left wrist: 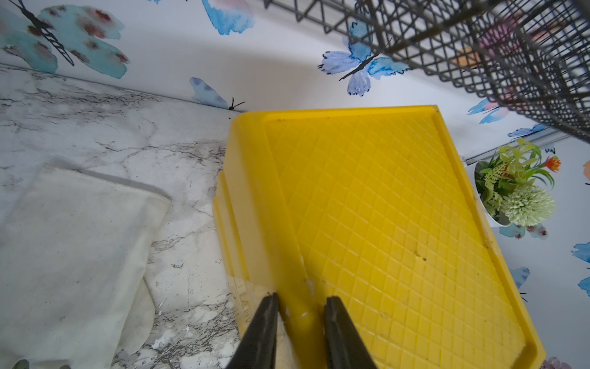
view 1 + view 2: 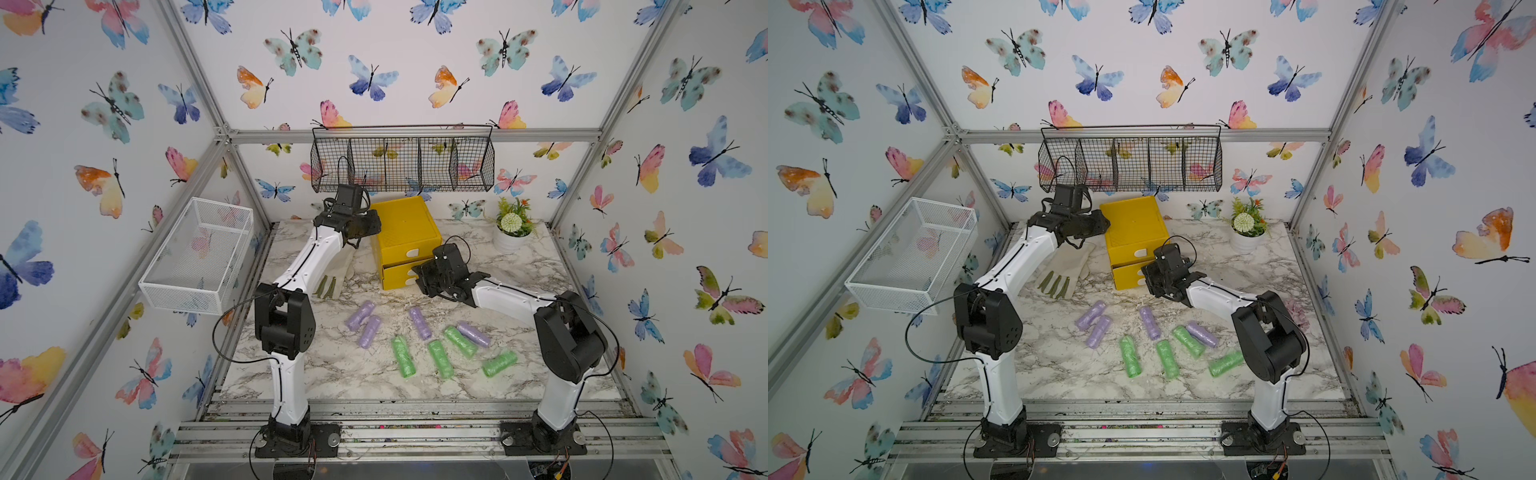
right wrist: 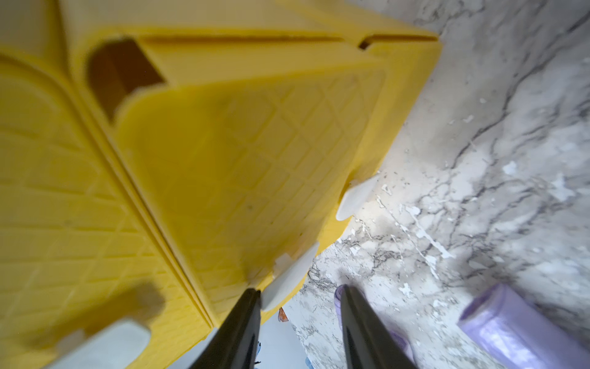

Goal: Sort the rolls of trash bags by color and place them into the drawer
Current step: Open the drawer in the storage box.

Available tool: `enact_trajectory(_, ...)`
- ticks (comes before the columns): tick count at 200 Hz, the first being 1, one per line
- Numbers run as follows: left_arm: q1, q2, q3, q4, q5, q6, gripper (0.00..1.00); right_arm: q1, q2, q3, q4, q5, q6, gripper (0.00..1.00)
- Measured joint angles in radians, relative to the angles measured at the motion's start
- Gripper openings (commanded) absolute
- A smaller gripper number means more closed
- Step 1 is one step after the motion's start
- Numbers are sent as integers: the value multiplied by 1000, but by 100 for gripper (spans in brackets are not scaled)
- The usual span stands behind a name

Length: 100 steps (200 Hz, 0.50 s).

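Observation:
The yellow drawer chest (image 2: 405, 232) stands at the back of the marble table, its middle drawer (image 3: 255, 166) a little ajar. My left gripper (image 1: 300, 298) is shut on the chest's top rim at its left corner (image 2: 374, 226). My right gripper (image 3: 298, 292) is open at the middle drawer's white tab handle (image 3: 289, 284), with one finger touching it, seen in a top view (image 2: 417, 278). Several purple rolls (image 2: 360, 315) and several green rolls (image 2: 402, 356) lie loose on the table in front of the chest. One purple roll (image 3: 523, 326) lies close to my right gripper.
A pale glove (image 2: 332, 278) lies left of the chest under my left arm. A white pot with a plant (image 2: 513, 232) stands at the back right. A black wire basket (image 2: 403, 162) hangs above the chest, and a white mesh basket (image 2: 199, 253) is on the left wall.

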Motion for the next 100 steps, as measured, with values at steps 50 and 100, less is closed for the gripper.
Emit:
enact_trajectory(50, 0, 1, 4, -4, 0, 0, 28, 2, -111, -116, -8, -6, -28, 45)
enact_trajectory(100, 0, 7, 17, -16, 0, 0, 27, 5, -212, -209, -35, -6, -57, 44)
